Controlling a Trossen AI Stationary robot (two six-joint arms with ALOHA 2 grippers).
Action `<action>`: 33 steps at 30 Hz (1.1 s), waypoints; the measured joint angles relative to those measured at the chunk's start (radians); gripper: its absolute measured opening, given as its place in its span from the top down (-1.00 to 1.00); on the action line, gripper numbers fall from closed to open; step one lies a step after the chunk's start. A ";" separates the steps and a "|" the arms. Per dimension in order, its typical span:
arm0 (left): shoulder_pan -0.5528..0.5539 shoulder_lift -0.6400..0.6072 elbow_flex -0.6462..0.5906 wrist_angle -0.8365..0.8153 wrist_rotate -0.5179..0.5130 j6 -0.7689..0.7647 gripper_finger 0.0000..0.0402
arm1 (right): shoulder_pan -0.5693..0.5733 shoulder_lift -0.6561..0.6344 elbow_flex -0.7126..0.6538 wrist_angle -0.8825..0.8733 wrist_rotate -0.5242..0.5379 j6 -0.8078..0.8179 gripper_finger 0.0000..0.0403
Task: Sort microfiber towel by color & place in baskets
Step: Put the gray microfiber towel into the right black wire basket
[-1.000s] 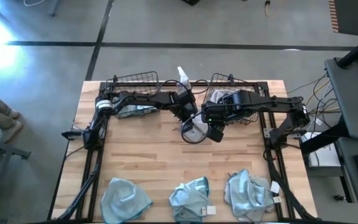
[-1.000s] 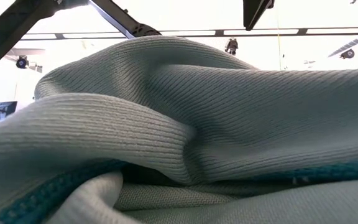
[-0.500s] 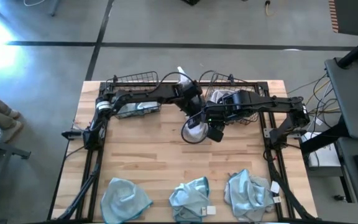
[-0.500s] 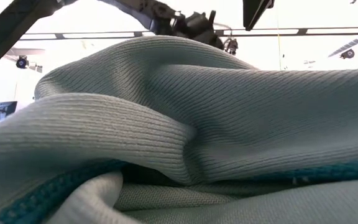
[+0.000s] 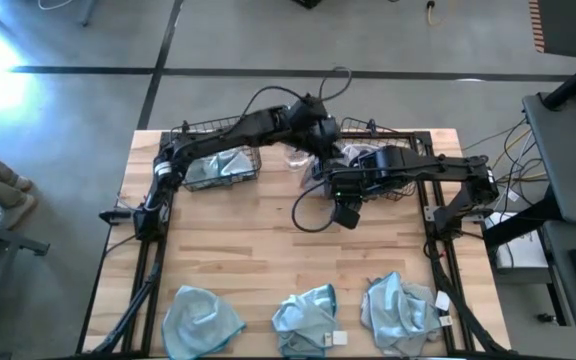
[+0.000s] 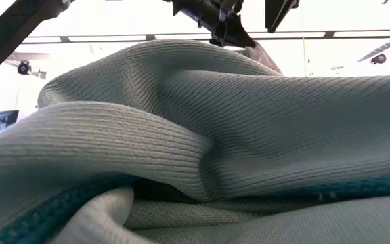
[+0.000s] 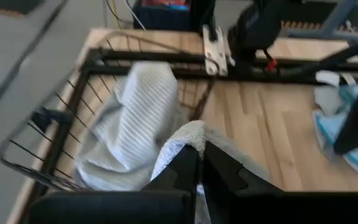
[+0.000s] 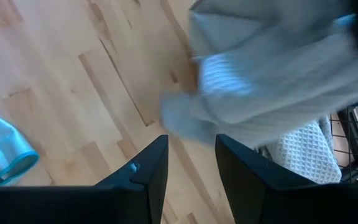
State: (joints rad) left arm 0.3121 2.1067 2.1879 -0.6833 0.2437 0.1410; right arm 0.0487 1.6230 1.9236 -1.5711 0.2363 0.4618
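My left gripper (image 7: 199,163) has its fingers pinched on a pale grey-white towel (image 7: 182,140), up over the right basket (image 5: 368,140) at the table's (image 5: 248,250) far edge. Right gripper (image 8: 188,171) hangs beside it, fingers spread, holding nothing. Three teal towels (image 5: 313,318) sit along the near edge.

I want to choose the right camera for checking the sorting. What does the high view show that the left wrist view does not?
Only the high view shows three light teal-blue cloths along the near table edge and the second dark wire-mesh basket. Only the left wrist view shows the left gripper shut on a pale grey-white cloth. Both show the wooden table and the right-hand wire basket.
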 joint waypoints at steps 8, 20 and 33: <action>0.036 0.000 0.085 0.018 -0.002 0.004 1.00 | 0.046 0.000 0.029 0.002 -0.003 0.008 0.37; 0.081 -0.003 0.168 0.107 0.000 -0.008 1.00 | 0.122 -0.001 0.164 0.017 0.023 0.012 0.37; 0.084 0.011 0.168 0.352 0.009 -0.019 1.00 | 0.159 -0.002 0.258 0.038 0.055 -0.001 0.37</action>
State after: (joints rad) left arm 0.3958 2.1181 2.3554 -0.3315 0.2524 0.1223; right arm 0.2080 1.6215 2.1815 -1.5329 0.2909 0.4606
